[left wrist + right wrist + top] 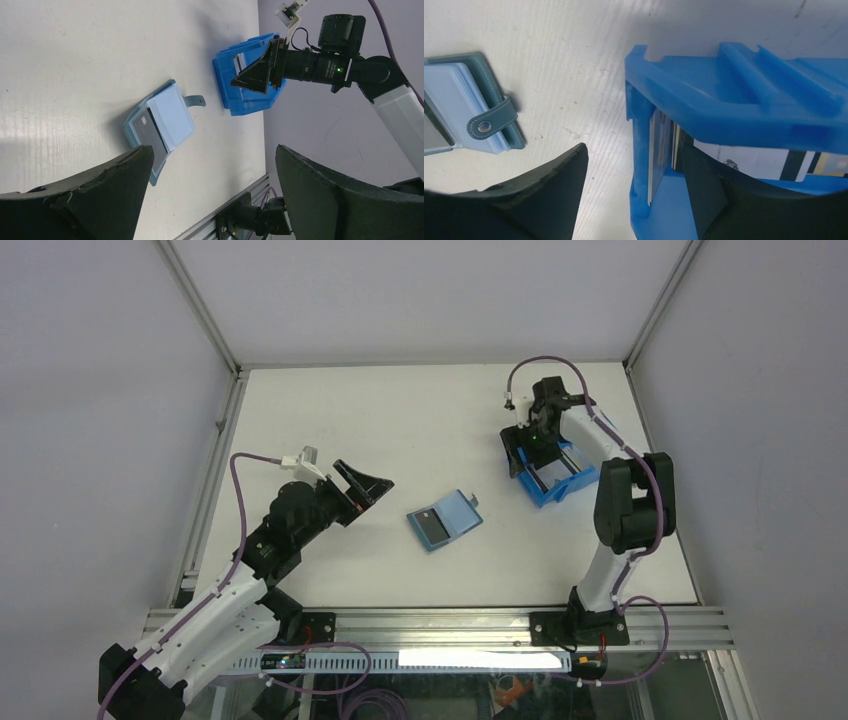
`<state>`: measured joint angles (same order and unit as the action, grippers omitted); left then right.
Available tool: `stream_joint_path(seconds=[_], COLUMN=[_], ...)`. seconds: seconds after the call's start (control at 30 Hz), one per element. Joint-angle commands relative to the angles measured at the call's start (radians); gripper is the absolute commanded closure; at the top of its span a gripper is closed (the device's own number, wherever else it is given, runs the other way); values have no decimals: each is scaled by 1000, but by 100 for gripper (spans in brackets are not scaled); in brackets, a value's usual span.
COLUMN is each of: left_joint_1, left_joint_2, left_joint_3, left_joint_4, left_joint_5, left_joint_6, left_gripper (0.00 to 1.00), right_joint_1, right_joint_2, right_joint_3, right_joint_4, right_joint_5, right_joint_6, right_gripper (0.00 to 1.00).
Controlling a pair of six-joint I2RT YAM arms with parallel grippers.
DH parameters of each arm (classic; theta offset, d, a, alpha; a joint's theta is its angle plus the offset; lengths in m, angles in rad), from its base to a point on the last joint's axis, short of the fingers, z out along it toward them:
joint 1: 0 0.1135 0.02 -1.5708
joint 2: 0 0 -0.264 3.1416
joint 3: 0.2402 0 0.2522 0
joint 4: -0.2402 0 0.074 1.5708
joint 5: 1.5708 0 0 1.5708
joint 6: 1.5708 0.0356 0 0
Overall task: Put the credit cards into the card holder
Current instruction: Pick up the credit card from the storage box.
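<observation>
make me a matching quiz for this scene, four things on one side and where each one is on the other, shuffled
1 card holder
2 credit cards
3 left hand
4 right hand

a standing in the blue bin
b open, astride the bin's wall
c flat on the table, near its middle
d open, over the table's left part

Pairs: 1-c, 2-a, 3-d, 4-b
</observation>
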<state>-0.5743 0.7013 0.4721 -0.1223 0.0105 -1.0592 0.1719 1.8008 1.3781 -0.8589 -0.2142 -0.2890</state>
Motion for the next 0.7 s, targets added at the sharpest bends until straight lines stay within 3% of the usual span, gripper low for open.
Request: stream_joint_path(seconds=[0.0,0.4,0.67], left_joint_1=[5,5,5], left_joint_2=[-3,-6,-14], left_joint_3=[-7,-26,-33], left_joint_4=[78,81,82], left_joint_5=[27,28,24], left_joint_6=[-23,-36,-39], left_gripper=[3,3,3], right_joint_1=[19,55,93], right_joint_2=[7,13,2], right_joint_3=[-10,-46,-62], right_joint_4=[49,51,59], right_joint_5=[41,46,130], right_joint_6=[21,27,35], right_gripper=[29,40,41])
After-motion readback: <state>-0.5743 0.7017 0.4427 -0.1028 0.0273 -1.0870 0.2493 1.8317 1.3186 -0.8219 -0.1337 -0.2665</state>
